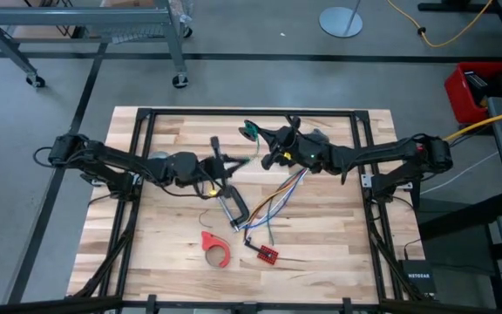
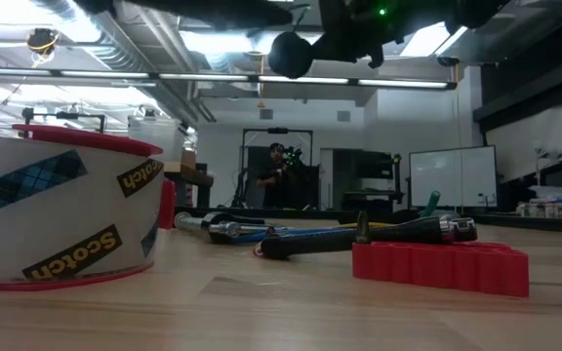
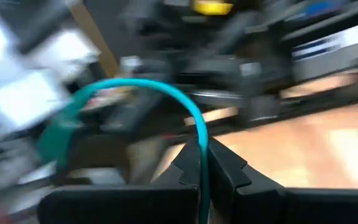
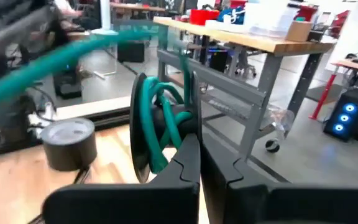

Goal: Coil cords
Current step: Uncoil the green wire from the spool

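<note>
The cord is a green line wound as a small dark round coil (image 4: 160, 124), also seen in the high view (image 1: 251, 131), held above the table's far middle. Its green tail (image 3: 166, 93) arcs from the coil toward the table's left. My right gripper (image 4: 197, 152), coming from the table's right (image 1: 266, 143), is shut on the coil. My left gripper (image 3: 202, 155), coming from the left (image 1: 230, 164), is shut on the tail. Both grippers point level, facing each other. My left gripper pinches the green tail (image 3: 201, 138) between its two fingertips, reaching level from the table's left. The cord rises out of the fingers and bends over in a loose arc toward the coil, clear of the table. My right gripper pinches the coil at its rim (image 4: 182, 140) between its two fingers, level from the table's right. The coil stands on edge, lifted clear of the table, and the tail (image 4: 42, 68) leaves it toward the left arm.
A multicoloured wire bundle (image 1: 279, 194) runs to a small red board (image 1: 266, 254) on the near middle of the table. A red tape dispenser (image 1: 215, 248), a metal tool (image 1: 234, 208) and a grey tape roll (image 4: 70, 146) also lie there.
</note>
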Robot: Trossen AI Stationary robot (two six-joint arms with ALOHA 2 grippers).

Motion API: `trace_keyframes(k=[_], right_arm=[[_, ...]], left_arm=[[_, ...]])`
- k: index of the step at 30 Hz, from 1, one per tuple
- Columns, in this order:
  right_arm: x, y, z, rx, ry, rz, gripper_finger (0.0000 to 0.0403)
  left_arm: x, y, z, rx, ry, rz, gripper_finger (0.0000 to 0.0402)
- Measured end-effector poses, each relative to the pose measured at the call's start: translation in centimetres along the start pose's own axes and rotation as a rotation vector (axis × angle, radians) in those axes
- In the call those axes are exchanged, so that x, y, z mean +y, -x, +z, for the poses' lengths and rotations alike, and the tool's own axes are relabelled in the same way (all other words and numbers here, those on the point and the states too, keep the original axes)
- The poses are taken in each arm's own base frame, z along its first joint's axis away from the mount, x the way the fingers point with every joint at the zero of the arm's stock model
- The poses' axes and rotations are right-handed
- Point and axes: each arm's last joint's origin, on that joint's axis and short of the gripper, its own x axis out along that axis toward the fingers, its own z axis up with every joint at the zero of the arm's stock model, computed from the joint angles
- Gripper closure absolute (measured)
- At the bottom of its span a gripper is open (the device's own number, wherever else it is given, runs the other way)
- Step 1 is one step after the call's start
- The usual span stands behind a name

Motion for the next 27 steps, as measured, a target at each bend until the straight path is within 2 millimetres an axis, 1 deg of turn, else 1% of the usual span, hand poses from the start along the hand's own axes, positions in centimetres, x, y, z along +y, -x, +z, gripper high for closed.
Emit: trace_keyframes(k=[3, 8, 10, 13, 16, 18, 20, 24, 27], right_arm=[[-0.2, 0.5, 0.5, -0.002, -0.005, 0.021, 0.0403], [-0.6, 1.4, 1.7, -0.044, -0.027, 0.067, 0.0403], [-0.8, 1.8, 2.2, -0.064, -0.036, 0.071, 0.0403], [-1.1, 2.3, 3.0, -0.098, -0.052, 0.07, 0.0403], [-1.3, 2.5, 3.9, -0.169, -0.075, 0.056, 0.0403], [-1.4, 2.6, 4.4, -0.215, -0.072, 0.042, 0.0403], [-1.6, 2.7, 4.6, -0.236, -0.062, -0.012, 0.0403], [-1.9, 2.6, 4.3, -0.191, -0.006, -0.141, 0.0403], [-2.0, 2.6, 3.7, -0.131, 0.036, -0.18, 0.0403]], left_arm=[[0.8, 0.7, 0.3, 0.088, -0.059, 0.168, 0.0401], [1.7, 1.9, 0.1, 0.279, -0.131, 0.371, 0.0401], [1.8, 2.1, -0.4, 0.346, -0.161, 0.407, 0.0401], [1.4, 2.3, -1.3, 0.394, -0.16, 0.385, 0.0401], [0.8, 2.5, -2.4, 0.411, -0.087, 0.277, 0.0401], [0.4, 2.5, -2.9, 0.415, -0.009, 0.168, 0.0401], [0.0, 2.5, -3.0, 0.403, 0.076, 0.047, 0.0401], [-0.7, 2.4, -2.5, 0.331, 0.21, -0.198, 0.0402], [-1.1, 2.4, -1.4, 0.224, 0.272, -0.341, 0.0402]])
